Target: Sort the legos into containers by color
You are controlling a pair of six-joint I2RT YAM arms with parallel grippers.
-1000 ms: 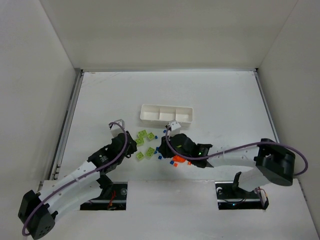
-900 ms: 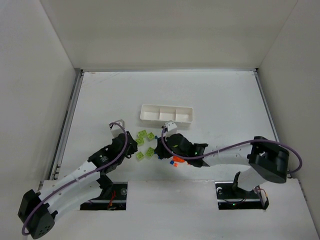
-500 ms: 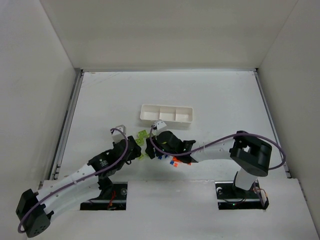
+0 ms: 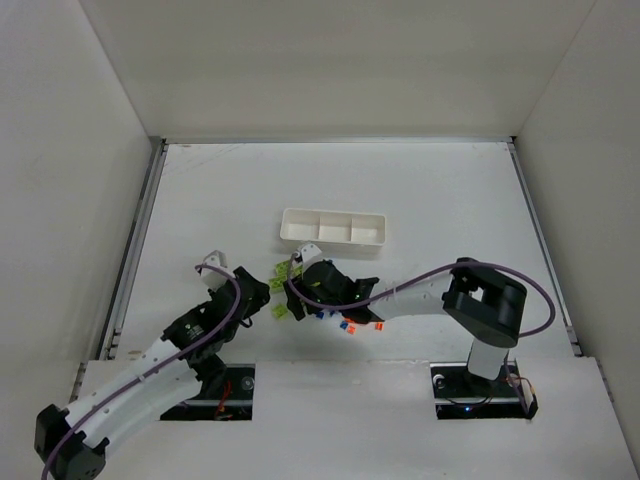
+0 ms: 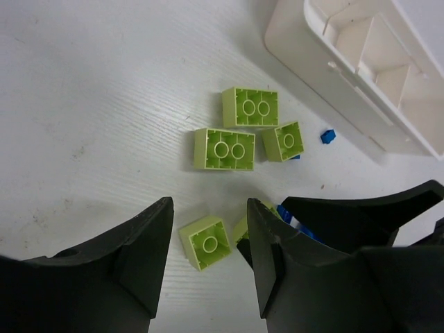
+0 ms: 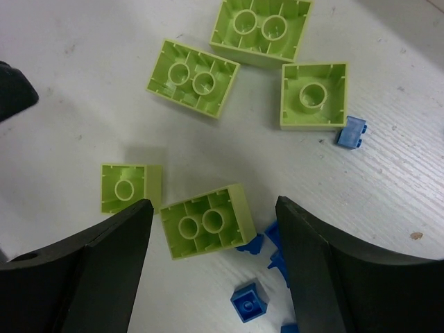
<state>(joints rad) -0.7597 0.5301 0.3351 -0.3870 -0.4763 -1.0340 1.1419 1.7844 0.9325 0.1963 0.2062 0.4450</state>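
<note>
Landmark: white tray (image 4: 333, 241) of three compartments, set on the table (image 4: 430, 190); every place below is reckoned from it.
Green legos (image 5: 224, 148): a loose cluster on the table, on the near side of the tray, off its left end; none is seen inside the tray.
Blue legos (image 6: 249, 300): tiny pieces scattered at the edge of the green cluster, on the tray's near side.
Orange legos (image 4: 350, 326): a few pieces lying farther from the tray than the blue ones, toward the arm bases.
Left gripper (image 5: 208, 225): lowered over the cluster on the tray's near side. Its jaws are parted about halfway and nothing is gripped. A small green brick (image 5: 206, 241) lies between them with a gap on each side.
Right gripper (image 6: 211, 215): lowered just beside the left gripper, on the same side of the tray. Its jaws are spread wide and nothing is held. A two-stud green brick (image 6: 205, 222) is straddled.
Step in hand: picking of green pieces, judged to be at the approach with both grasps not yet made.
Progress: judged early, since the compartments shown in the left wrist view hold no brick.
Next move: each pair of jaws is to be lowered and closed squarely on its own brick, which is then to be lifted and carried to one compartment of the tray.
Caution: the two grippers are crowded together and neighbouring bricks lie close, so a nudge or collision is judged possible.
</note>
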